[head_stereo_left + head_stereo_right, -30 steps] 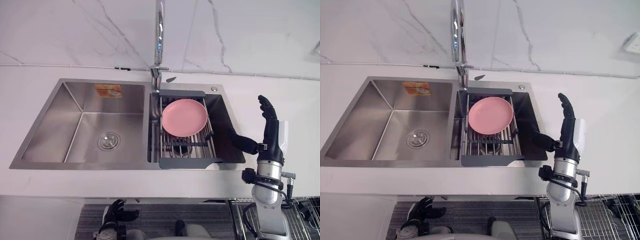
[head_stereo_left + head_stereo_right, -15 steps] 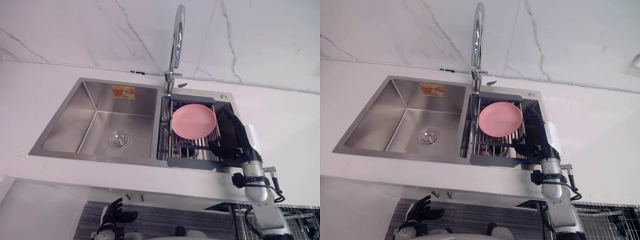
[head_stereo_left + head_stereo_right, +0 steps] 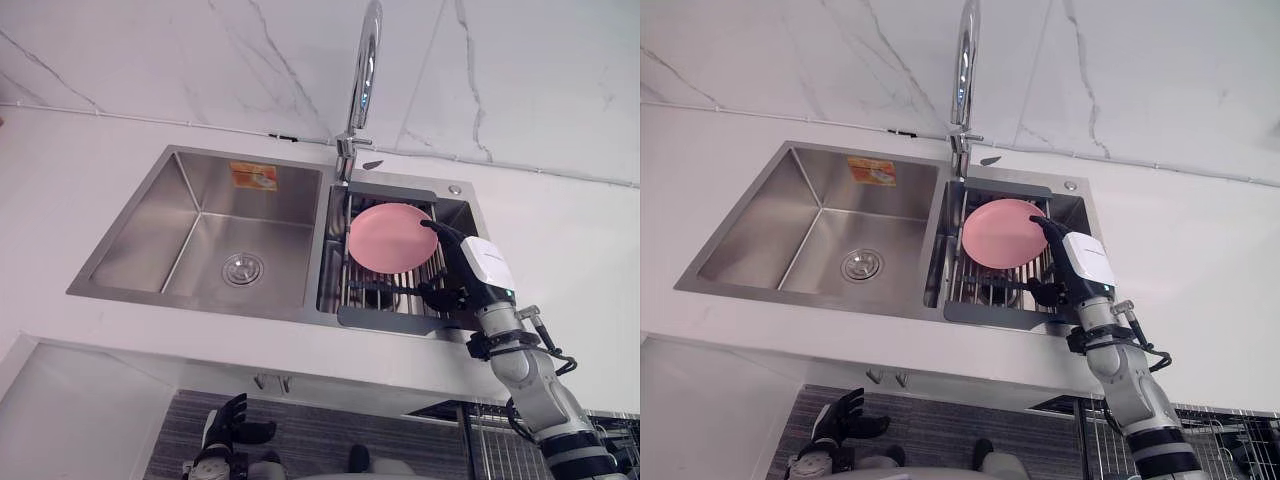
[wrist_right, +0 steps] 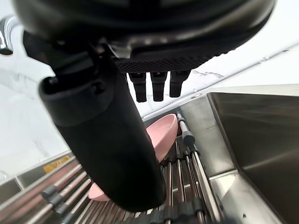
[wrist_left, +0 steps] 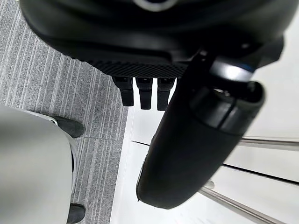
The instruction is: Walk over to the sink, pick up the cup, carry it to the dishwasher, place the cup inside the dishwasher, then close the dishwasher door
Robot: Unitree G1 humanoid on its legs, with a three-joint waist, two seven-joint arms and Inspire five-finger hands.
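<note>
thing to fetch, by the look of it: a shallow pink plate point(image 3: 390, 238), resting on the bars of a dark rack point(image 3: 385, 319) over the right basin of the sink point(image 3: 190, 215), below the tap point(image 3: 365, 70). probably light, stiff and smooth, so likely slippery and apt to chip if dropped. best pinched at the rim nearest the hand, thumb under, fingers over. right hand point(image 3: 480, 265) stretched over the rack at the plate's right edge, fingers point(image 4: 158, 86) straight and released, holding nothing. left hand point(image 3: 228, 428) hanging low by the floor, fingers relaxed. from the head, the whole layout on the worktop point(image 3: 570, 230). from the right wrist, the plate's raised rim seen side-on, seemingly apart from the fingers.
</note>
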